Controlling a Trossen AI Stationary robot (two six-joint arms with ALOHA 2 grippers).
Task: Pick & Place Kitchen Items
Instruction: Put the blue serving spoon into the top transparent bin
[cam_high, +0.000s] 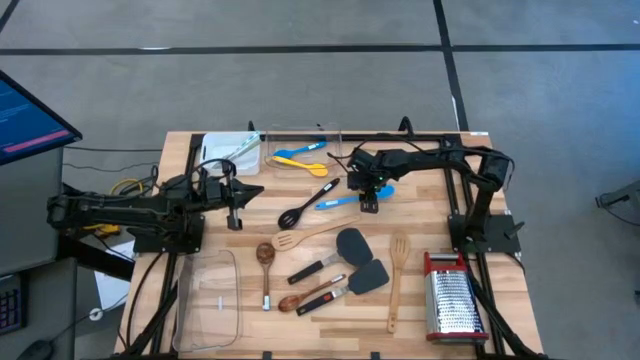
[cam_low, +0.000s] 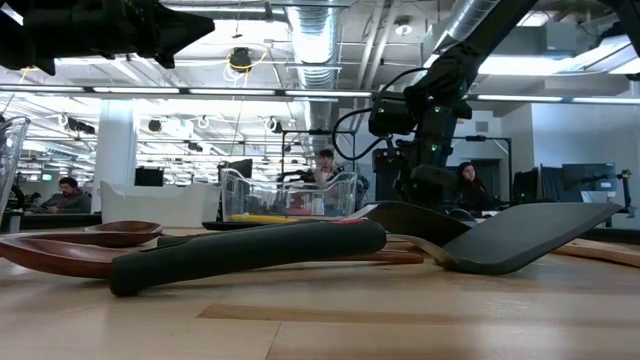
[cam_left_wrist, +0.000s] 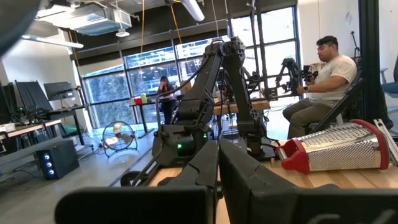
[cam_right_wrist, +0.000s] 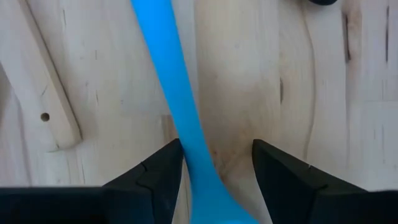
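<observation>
A blue silicone spoon (cam_high: 345, 200) lies flat on the wooden table, and its handle (cam_right_wrist: 177, 93) runs between the fingers of my right gripper (cam_right_wrist: 214, 180). My right gripper (cam_high: 368, 202) is open and points down over the spoon, near the bowl end. One finger stands close beside the handle, the other apart from it. My left gripper (cam_high: 236, 208) is shut and empty, held above the table at the left. Another blue spoon and a yellow spoon (cam_high: 298, 157) lie in the far clear tub (cam_high: 335, 135). My right gripper stands astride the blue spoon's handle (cam_right_wrist: 199, 168) from above, fingers across it. One finger (cam_right_wrist: 163, 171) is right beside the handle's side. I cannot tell whether it touches. The spoon lies on the table.
A black slotted spoon (cam_high: 305, 205), wooden spoons and spatulas (cam_high: 310, 235), and dark grey spatulas (cam_high: 350, 245) lie mid-table. The steel grater (cam_high: 455, 300) lies at the near right. There is a clear tub (cam_high: 210, 300) at the near left and a white tray (cam_high: 228, 150) at the far left.
</observation>
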